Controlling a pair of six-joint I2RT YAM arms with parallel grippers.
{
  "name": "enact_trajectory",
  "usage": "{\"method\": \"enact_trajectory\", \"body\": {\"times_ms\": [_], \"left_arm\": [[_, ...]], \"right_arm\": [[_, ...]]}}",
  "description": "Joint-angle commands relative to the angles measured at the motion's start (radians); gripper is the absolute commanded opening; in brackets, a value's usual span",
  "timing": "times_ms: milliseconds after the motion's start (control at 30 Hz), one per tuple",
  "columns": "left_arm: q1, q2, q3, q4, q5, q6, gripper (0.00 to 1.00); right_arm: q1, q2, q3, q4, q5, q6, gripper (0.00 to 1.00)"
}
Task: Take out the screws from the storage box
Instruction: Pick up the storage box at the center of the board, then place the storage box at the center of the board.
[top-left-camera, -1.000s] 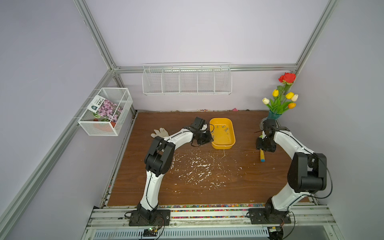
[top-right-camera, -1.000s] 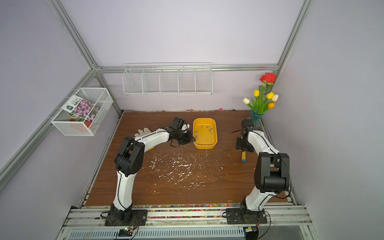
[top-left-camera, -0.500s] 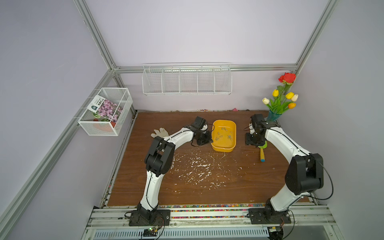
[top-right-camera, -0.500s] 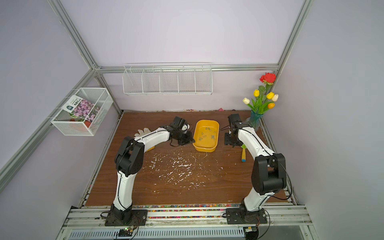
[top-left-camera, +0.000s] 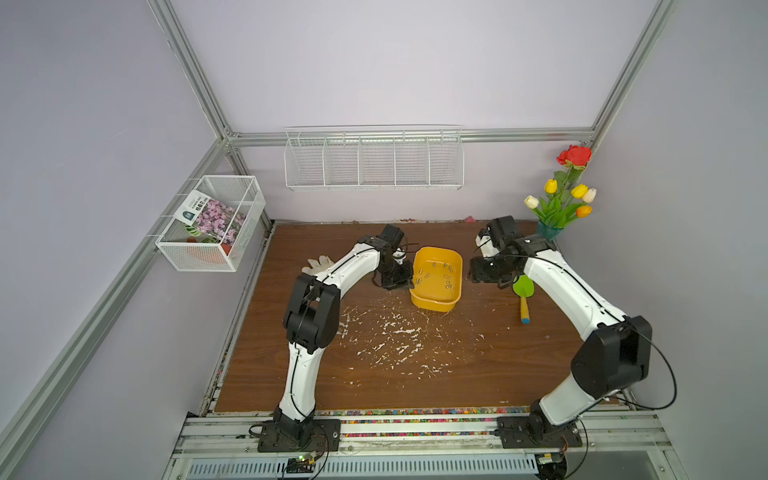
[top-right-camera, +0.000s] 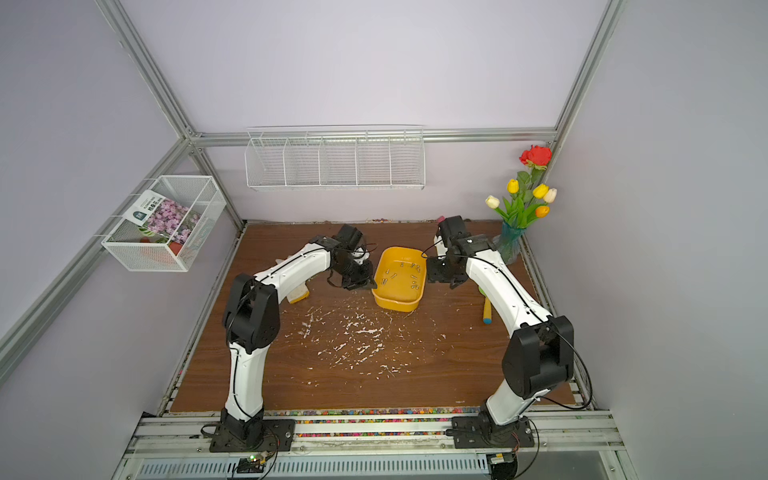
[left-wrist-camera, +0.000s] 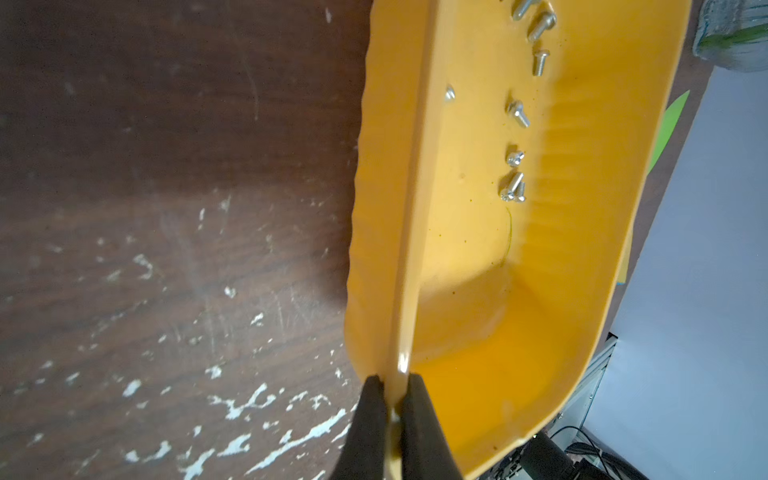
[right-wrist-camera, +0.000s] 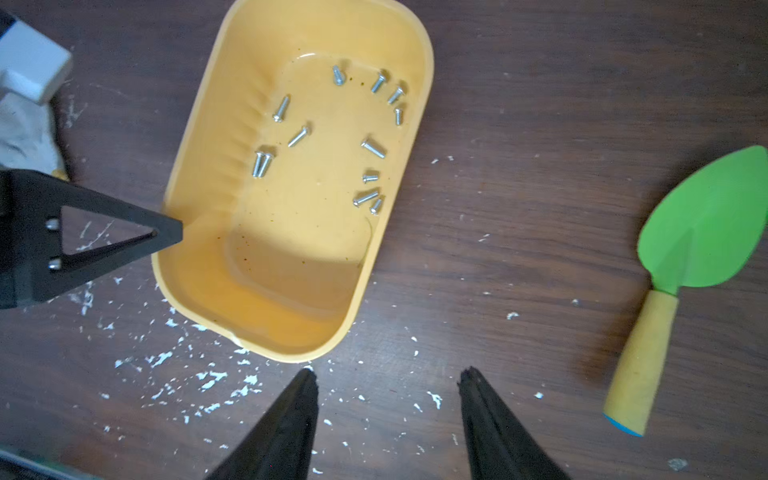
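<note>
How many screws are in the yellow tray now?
12 small silver metal screws, all in the yellow-orange plastic storage box: four nearest the left gripper, four at the far end, four along the opposite wall. None looks hidden.

On the table (top-right-camera: 415, 374), the yellow storage box (top-right-camera: 395, 303) holds scattered screws (top-right-camera: 392, 274). The left pincer (top-right-camera: 372, 286) meets its left rim; the right pincer (top-right-camera: 441, 284) hangs just beside its right wall. White flecks (top-right-camera: 353, 332) litter the near side.

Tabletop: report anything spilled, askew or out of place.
White flecks are strewn across the wooden table in front of the storage box, like a spill. A white glove lies loose beside the left arm. The screws all sit inside the box.
</note>
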Motion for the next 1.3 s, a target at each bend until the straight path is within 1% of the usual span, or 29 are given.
{"method": "enact_trajectory", "body": {"times_ms": [0,133,333,500,600,667,767,1000,1067,1200,1267], "left_arm": [[-0.002,-0.11,-0.058,-0.103,0.02,0.006,0.0],[-0.002,-0.151,-0.101,-0.124,-0.017,0.012,0.0],[-0.006,-0.199,-0.247,-0.068,0.012,-0.014,0.0],[-0.007,-0.274,-0.309,-0.039,0.0,-0.056,0.0],[-0.01,-0.284,-0.341,-0.022,0.037,-0.069,0.0],[-0.018,-0.299,-0.359,-0.007,0.071,-0.083,0.0],[-0.031,-0.316,-0.369,-0.023,0.054,-0.088,0.0],[-0.055,-0.32,-0.487,0.028,0.094,-0.089,0.0],[-0.068,-0.334,-0.506,0.026,0.095,-0.092,0.0],[-0.097,-0.38,-0.597,0.085,0.112,-0.137,0.0],[-0.109,-0.381,-0.618,0.078,0.105,-0.127,0.0]], "right_arm": [[0.061,0.018,0.03,-0.015,-0.045,0.015,0.59],[0.112,0.059,0.03,0.016,-0.053,0.021,0.59],[0.172,0.121,0.043,0.032,-0.054,0.017,0.59],[0.202,0.159,0.05,0.038,-0.045,0.016,0.59],[0.225,0.18,0.051,0.052,-0.036,0.018,0.59],[0.243,0.197,0.06,0.048,-0.016,0.012,0.59],[0.269,0.216,0.067,0.05,0.009,0.003,0.59],[0.308,0.273,0.064,0.058,0.025,-0.011,0.59],[0.316,0.282,0.058,0.058,0.031,-0.013,0.59],[0.335,0.293,0.02,0.1,0.017,-0.011,0.59],[0.351,0.299,0.001,0.118,0.028,-0.013,0.59]]}}
